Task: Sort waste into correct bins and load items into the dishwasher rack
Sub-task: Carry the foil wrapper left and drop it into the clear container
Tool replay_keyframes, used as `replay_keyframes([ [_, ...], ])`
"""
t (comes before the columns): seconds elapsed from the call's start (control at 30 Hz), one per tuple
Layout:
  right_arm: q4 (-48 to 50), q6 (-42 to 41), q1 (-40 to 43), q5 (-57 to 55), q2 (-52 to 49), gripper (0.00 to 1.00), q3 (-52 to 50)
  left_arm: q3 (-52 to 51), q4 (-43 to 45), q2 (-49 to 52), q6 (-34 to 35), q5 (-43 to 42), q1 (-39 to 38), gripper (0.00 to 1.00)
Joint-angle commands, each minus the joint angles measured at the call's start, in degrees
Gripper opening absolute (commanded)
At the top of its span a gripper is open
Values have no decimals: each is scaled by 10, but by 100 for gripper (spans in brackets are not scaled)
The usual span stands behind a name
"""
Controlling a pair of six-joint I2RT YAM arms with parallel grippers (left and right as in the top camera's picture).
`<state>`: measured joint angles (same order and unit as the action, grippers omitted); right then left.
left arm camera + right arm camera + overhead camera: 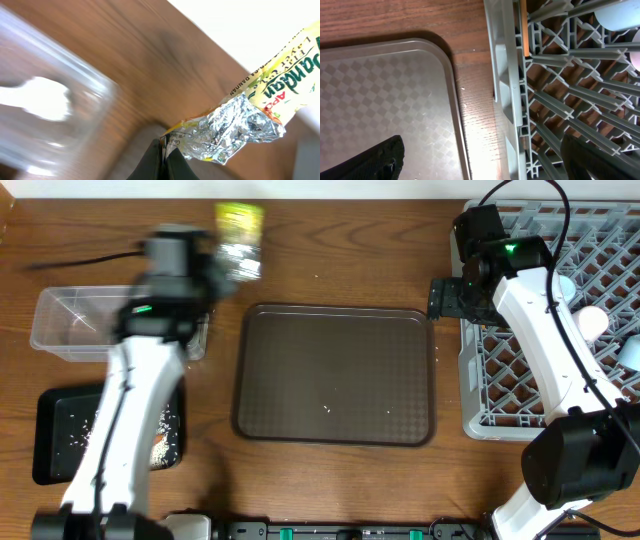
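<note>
Left gripper (163,150): fingers pressed together, pinching a torn silver corner of the wrapper (240,125); it sits off the far-left corner of the brown tray (335,375).
Right gripper (482,150): fingers spread wide with nothing between them, over the strip of table (100,240) along the brown tray's right edge.
Rack (485,380): grey lattice, just right of the brown tray, not touching it.
Brown tray: a few white specks (325,409) lie on it.
Clear tub (70,325): left of the brown tray, by its far end.
Black tray (60,430): left of the brown tray, by its near end, with white grains (168,420) scattered inside.
Wrapper: yellow-green print, crumpled silver inside, blurred overhead, beyond the brown tray's far-left corner.
White cup (591,321): in the rack, well right of the brown tray.
</note>
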<state>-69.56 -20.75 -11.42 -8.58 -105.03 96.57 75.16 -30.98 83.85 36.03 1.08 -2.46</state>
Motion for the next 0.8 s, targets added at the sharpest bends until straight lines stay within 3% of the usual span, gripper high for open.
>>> replay_keyframes([
  [0.0,-1,2,-6,-2,12,99,0,4,-17,-23,19,13,95,6],
  [0.2,0,2,-6,-2,12,99,0,4,-48,10,33,13,195,6],
  [0.57,0,2,-6,-2,12,99,0,3,-61,110,35,16,219,6],
  [0.77,-1,2,-6,-2,12,99,0,3,-112,113,130,82,238,6],
])
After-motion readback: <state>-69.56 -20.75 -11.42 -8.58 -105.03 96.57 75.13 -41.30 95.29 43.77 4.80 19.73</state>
